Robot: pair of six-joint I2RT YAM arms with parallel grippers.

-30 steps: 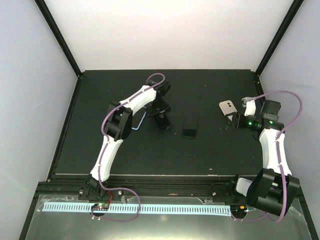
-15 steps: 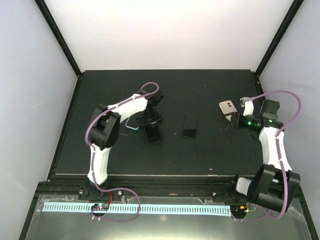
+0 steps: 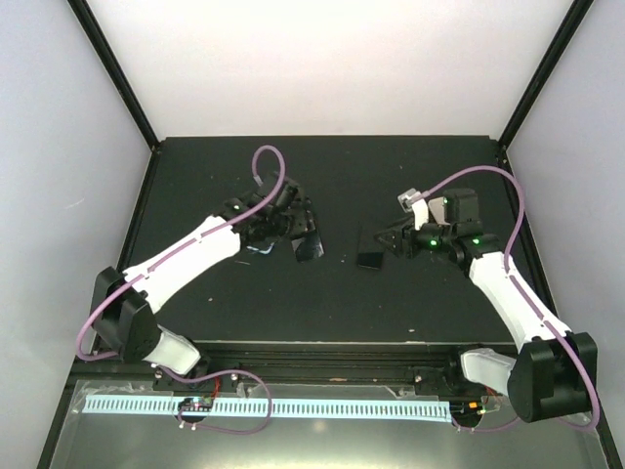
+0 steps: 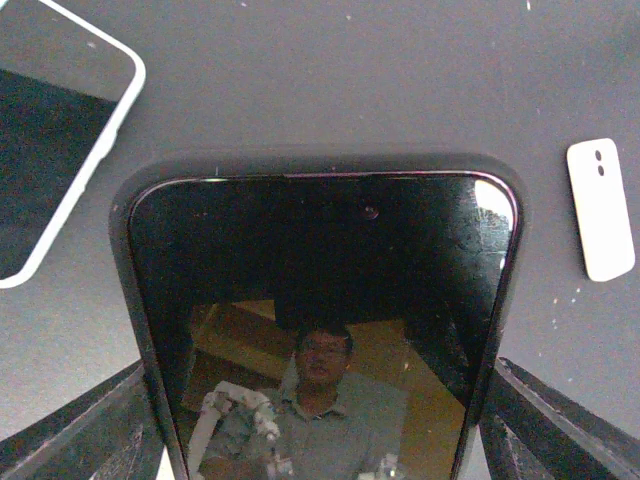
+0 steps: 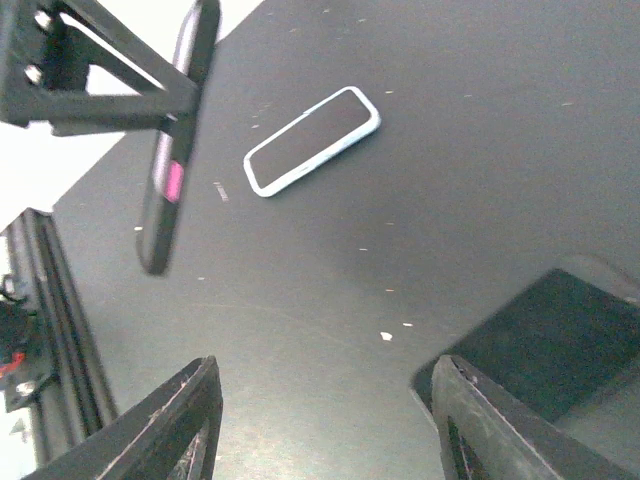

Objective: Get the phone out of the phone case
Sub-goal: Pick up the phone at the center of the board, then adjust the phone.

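Observation:
The phone (image 4: 320, 250) has a black screen with a thin purple edge and a dark rim. My left gripper (image 4: 320, 368) is shut on its long sides and holds it above the table. From the right wrist the phone (image 5: 170, 170) shows edge-on, with a pink side button. From above, phone (image 3: 309, 244) and left gripper (image 3: 303, 237) sit left of centre. A pale phone case (image 4: 600, 210) with two small holes lies flat and apart at the right; from above the right arm hides it. My right gripper (image 5: 325, 370) is open and holds nothing, well above the table (image 3: 389, 241).
A white-rimmed phone (image 4: 50, 150) lies screen-up just left of the held phone, also seen from the right wrist (image 5: 312, 140). A plain black phone (image 5: 560, 340) lies beside my right gripper's right finger (image 3: 371, 250). The table's left edge rail (image 5: 50, 330) is raised.
My right arm has swung left, away from the pale case and over to the plain black phone. My left arm has folded leftwards while lifting the phone well up off the table.

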